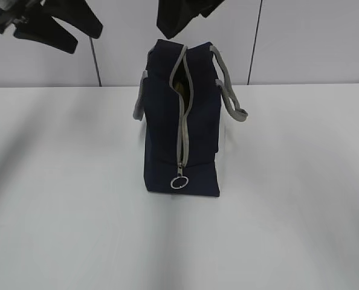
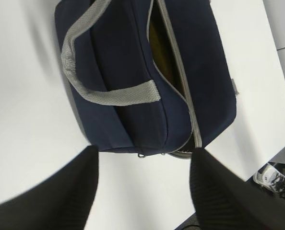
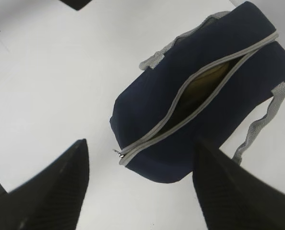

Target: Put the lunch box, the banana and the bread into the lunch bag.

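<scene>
While both grippers, left (image 2: 142, 187) and right (image 3: 140, 191), hang spread and empty, you see the lunch bag (image 1: 181, 121) upright, unzipped; something yellowish (image 3: 200, 86) lies inside, so packing looks nearly done.

We see a white table (image 1: 58, 211), a pale panelled wall (image 1: 312, 42) behind, and a sneaker (image 2: 275, 178) on the floor below.

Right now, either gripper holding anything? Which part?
Nothing held. Left gripper and right gripper are both open and empty, the right one above the lunch bag.
</scene>
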